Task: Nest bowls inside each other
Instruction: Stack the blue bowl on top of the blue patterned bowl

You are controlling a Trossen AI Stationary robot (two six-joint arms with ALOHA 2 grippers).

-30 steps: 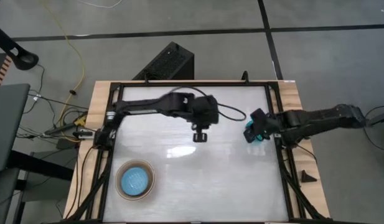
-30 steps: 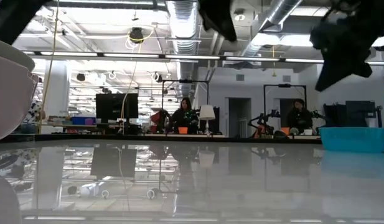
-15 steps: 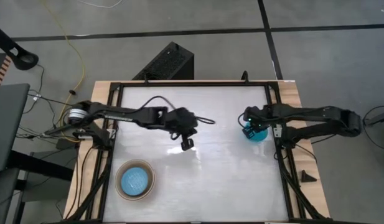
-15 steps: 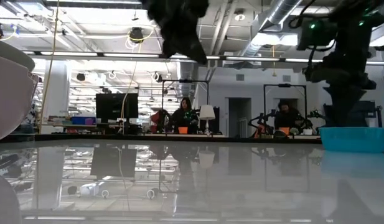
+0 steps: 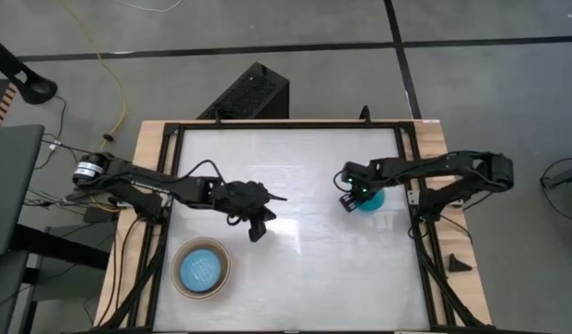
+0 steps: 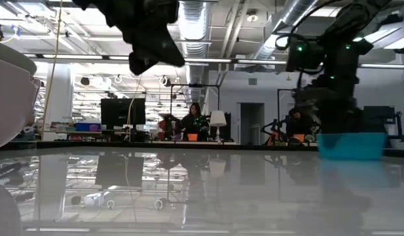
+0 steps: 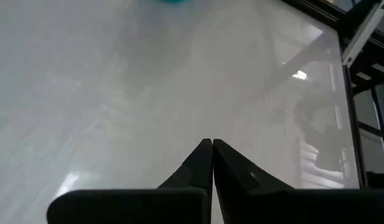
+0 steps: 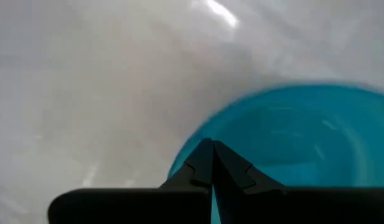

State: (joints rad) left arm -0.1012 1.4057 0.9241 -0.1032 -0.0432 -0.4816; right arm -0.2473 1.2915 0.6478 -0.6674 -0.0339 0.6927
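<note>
Teal bowl: you have one small round teal bowl (image 5: 372, 199) near the right edge of the glossy white counter (image 5: 295, 176); nothing shows inside it in the right wrist view (image 8: 291, 149).
Stacked bowls: near the counter's front-left corner you have a round light blue bowl (image 5: 202, 269) sitting inside a wider grey-beige bowl (image 5: 180, 281), so one holds the other.
Blue bowl contents: nothing is visible in it from above.
Grey-beige bowl: at the left edge of the low view this same bowl (image 6: 8, 92) shows in part; you cannot tell from there what is in it.
Count: three bowls are plain from above, one teal, one light blue, one grey-beige.
Left tool: your left tool (image 5: 258, 231) is clenched with its fingers pressed together and nothing between them, above bare counter near the middle-left, apart from the stacked pair.
Right tool: your right tool (image 5: 349, 201) is clenched too, fingers closed tip to tip, right at the teal bowl's rim on its inner side; the bowl is moving toward the middle with it.
Room: two seated people (image 6: 194, 122) show far behind the counter in the low view.
</note>
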